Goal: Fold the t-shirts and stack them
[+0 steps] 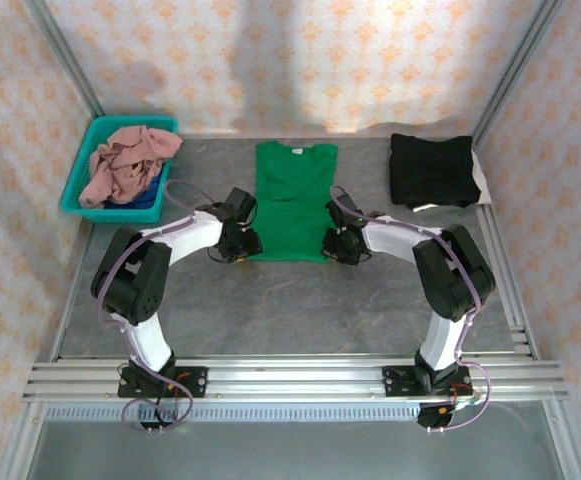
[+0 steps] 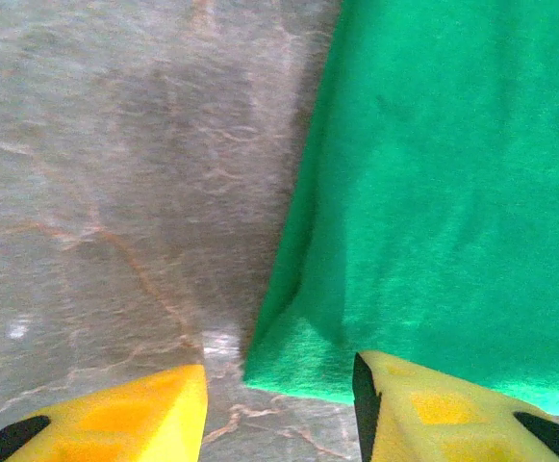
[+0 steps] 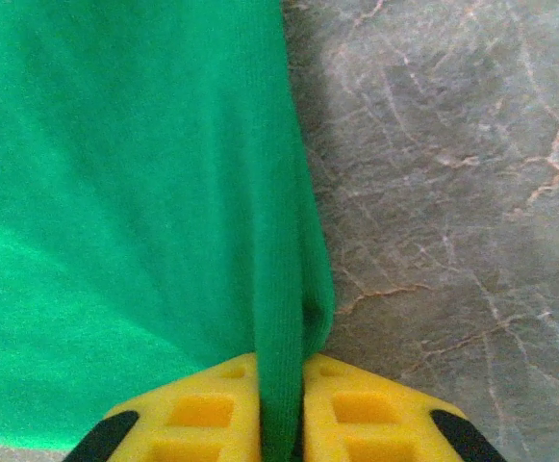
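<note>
- The left gripper (image 2: 279, 390) has its fingers spread apart, straddling the near left corner of the green t-shirt (image 1: 293, 200).
- The right gripper (image 3: 281, 385) is clenched on that shirt's near right edge.
- The green t-shirt lies flat mid-worktop (image 1: 270, 300).
- A folded black t-shirt (image 1: 430, 170) sits at the far right corner.
- At the far left corner, a teal basket (image 1: 76, 180) holds a crumpled pink t-shirt (image 1: 125, 165).

The widest open stretch of table (image 1: 290, 310) is the lower middle of the top view, between the two arms (image 1: 135, 285) and below the green shirt (image 1: 295, 200). Bare strips run up either side of that shirt: the left one ends at the teal basket (image 1: 78, 185) heaped with a pink shirt (image 1: 125, 160), upper left; the right one at the black shirt (image 1: 430, 170), upper right. The left hand (image 1: 240, 245) and right hand (image 1: 338, 245) crowd the green shirt's lower corners. Walls (image 1: 290, 60) close the back and sides.
</note>
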Robot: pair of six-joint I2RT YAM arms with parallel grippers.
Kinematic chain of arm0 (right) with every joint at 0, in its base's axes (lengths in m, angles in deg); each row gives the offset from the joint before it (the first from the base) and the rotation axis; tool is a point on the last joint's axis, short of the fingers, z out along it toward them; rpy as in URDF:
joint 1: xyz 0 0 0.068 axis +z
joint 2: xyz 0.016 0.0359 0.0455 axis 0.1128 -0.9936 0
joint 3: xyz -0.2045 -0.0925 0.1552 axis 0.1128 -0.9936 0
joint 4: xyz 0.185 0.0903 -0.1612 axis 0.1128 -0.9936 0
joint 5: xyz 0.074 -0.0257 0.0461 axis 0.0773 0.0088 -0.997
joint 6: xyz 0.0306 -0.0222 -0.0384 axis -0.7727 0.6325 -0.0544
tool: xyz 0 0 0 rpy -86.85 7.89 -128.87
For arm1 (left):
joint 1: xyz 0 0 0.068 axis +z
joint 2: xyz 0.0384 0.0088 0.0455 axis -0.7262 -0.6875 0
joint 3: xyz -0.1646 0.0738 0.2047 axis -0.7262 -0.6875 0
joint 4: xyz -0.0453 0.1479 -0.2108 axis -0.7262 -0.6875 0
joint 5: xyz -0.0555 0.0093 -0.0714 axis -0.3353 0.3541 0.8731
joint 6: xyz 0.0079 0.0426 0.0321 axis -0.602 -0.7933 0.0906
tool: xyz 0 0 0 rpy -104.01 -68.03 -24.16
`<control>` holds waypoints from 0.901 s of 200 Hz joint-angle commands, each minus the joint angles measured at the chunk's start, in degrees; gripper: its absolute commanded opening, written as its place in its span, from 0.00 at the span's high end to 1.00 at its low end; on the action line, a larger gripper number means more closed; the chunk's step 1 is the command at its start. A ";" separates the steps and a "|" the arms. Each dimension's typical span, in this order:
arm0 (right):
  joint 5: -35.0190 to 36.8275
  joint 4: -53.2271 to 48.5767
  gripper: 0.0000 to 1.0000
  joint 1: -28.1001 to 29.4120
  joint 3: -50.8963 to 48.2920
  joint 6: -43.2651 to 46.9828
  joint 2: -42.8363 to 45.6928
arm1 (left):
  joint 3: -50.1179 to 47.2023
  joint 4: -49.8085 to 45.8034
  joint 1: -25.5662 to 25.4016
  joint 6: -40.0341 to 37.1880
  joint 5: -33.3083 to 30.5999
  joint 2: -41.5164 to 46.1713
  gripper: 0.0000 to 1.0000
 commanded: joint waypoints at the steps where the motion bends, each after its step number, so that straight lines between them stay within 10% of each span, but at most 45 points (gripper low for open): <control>1: 1.82 -0.48 0.88 0.30 0.84 0.82 -0.18 | 0.23 -2.86 0.60 0.09 -4.13 -0.99 0.57; 68: 1.64 -0.30 0.95 0.30 0.89 0.44 -0.67 | -2.32 7.78 -0.59 3.58 5.05 -2.83 0.66; 108: 2.42 -1.36 1.00 0.30 0.97 0.57 1.00 | -6.88 15.64 -2.75 9.47 8.19 -0.73 1.00; 180: 1.23 -7.30 1.00 0.93 -2.90 3.03 15.27 | -8.65 4.32 -2.82 6.45 2.67 16.13 1.00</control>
